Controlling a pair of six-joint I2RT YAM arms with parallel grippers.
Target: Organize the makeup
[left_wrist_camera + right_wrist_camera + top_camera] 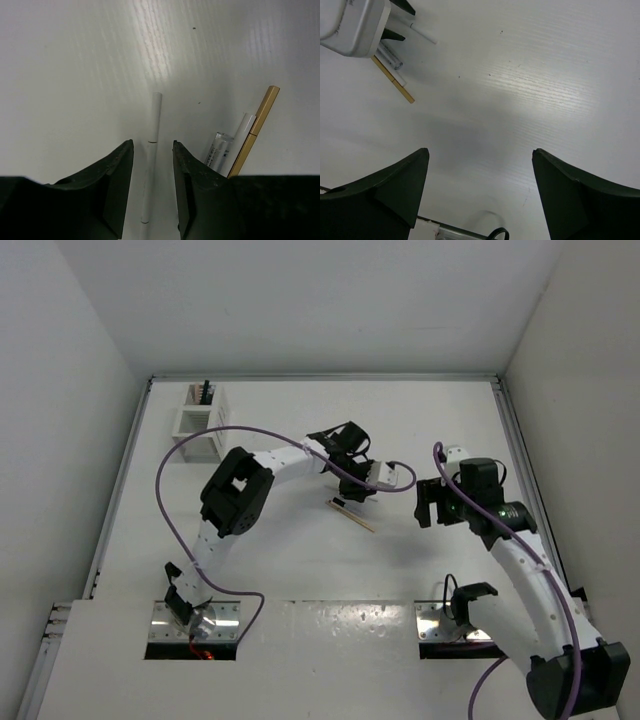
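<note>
Left gripper (152,147) straddles the white stick (156,112), jaws half-spread, gripping nothing yet, aligned for a pinch. Right gripper (479,155) hangs wide and empty, out of the way.

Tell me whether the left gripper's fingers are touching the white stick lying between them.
Apart. The left wrist view shows the white stick lying between the left gripper's fingers, with bare table visible on both sides of it.

A robotics lab cell (plain white walls (60,360), bolted arms (235,495)).
</note>
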